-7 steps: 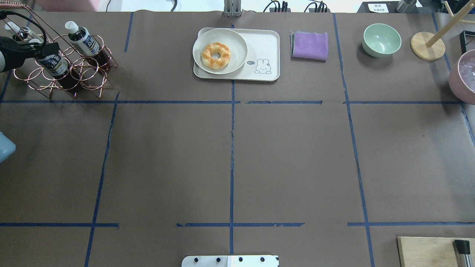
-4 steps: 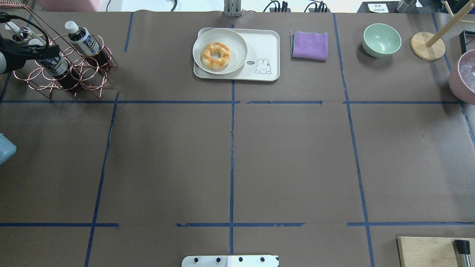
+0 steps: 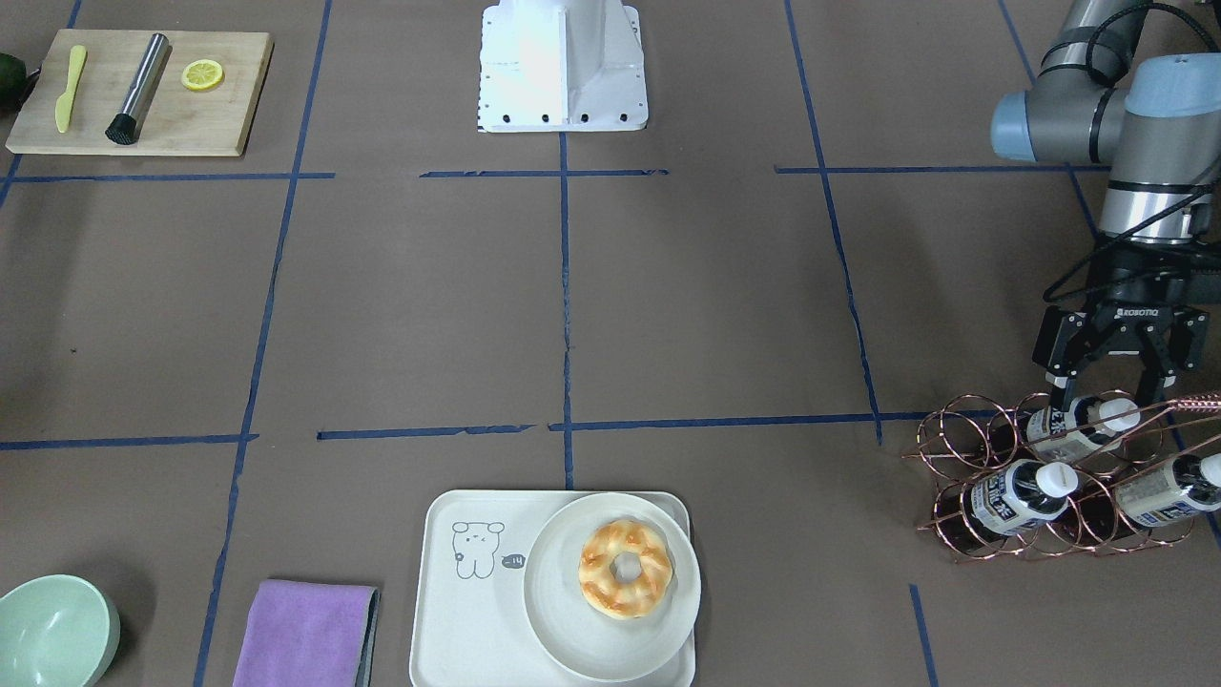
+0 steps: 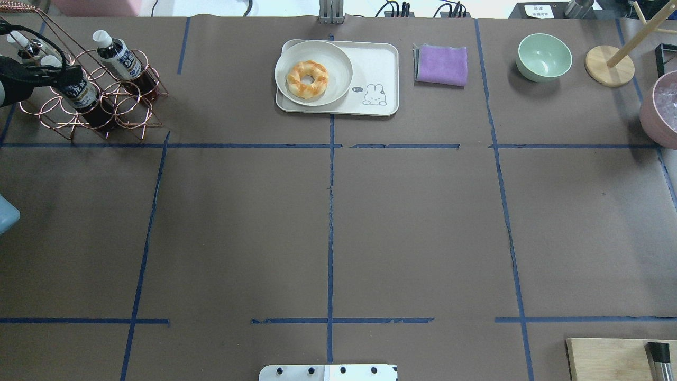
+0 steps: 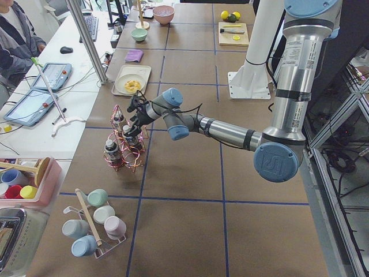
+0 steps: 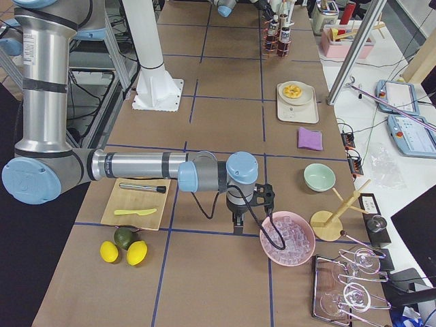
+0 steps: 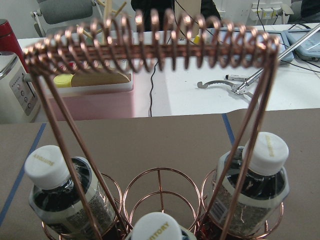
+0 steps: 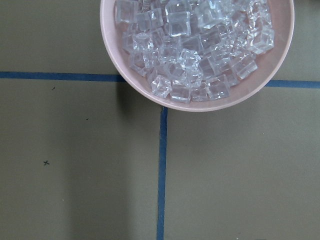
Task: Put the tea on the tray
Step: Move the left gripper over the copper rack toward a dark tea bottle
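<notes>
Three tea bottles with white caps lie tilted in a copper wire rack at the table's far left corner. My left gripper is open, with its fingers on either side of the front tea bottle. The other two bottles lie behind. The left wrist view shows the rack's coiled handle and three caps. The cream tray holds a round plate with a donut. My right gripper hangs over a bowl of ice; it is open.
A purple cloth and a green bowl lie beside the tray. A wooden board with tools is at the robot's near right. A pink bowl of ice stands at the right edge.
In the overhead view my left gripper has hardly moved over the rack. The bottles and the tray have not moved.
</notes>
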Robot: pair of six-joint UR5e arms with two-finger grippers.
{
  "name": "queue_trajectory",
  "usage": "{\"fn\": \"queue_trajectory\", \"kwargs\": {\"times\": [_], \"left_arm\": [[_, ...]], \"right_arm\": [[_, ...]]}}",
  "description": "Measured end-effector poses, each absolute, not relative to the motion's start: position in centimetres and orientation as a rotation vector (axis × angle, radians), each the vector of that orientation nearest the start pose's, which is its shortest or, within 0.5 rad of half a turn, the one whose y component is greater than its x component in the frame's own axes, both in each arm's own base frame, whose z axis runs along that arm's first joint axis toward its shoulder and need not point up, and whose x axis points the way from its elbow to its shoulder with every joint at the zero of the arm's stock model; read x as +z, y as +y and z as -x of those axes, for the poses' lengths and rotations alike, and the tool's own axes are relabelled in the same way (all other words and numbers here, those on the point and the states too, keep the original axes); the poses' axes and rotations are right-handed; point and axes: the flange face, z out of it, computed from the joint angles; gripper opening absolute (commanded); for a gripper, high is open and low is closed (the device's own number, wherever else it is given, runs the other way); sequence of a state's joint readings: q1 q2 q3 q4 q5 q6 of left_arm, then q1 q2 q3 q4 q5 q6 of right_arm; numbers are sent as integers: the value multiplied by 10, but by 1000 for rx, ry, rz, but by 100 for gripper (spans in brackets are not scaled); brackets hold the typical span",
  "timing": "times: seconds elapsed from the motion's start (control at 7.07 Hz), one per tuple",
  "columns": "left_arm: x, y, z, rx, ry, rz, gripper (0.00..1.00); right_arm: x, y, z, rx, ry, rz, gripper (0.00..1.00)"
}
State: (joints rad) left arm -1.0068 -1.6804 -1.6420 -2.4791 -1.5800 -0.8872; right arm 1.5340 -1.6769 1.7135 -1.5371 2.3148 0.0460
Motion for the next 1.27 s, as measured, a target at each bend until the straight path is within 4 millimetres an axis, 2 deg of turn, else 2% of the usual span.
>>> {"fn": "queue_trajectory", "kwargs": {"times": [0.85,1.27], "left_arm": [[475,-551,-186,-293,725,-814,91],[478,-551,-185,-300,723,-810,67]], "right_arm": [[637,-453,-49,-17,-746,-35,100],[637,-453,-49,-17,-746,-35,100]]}}
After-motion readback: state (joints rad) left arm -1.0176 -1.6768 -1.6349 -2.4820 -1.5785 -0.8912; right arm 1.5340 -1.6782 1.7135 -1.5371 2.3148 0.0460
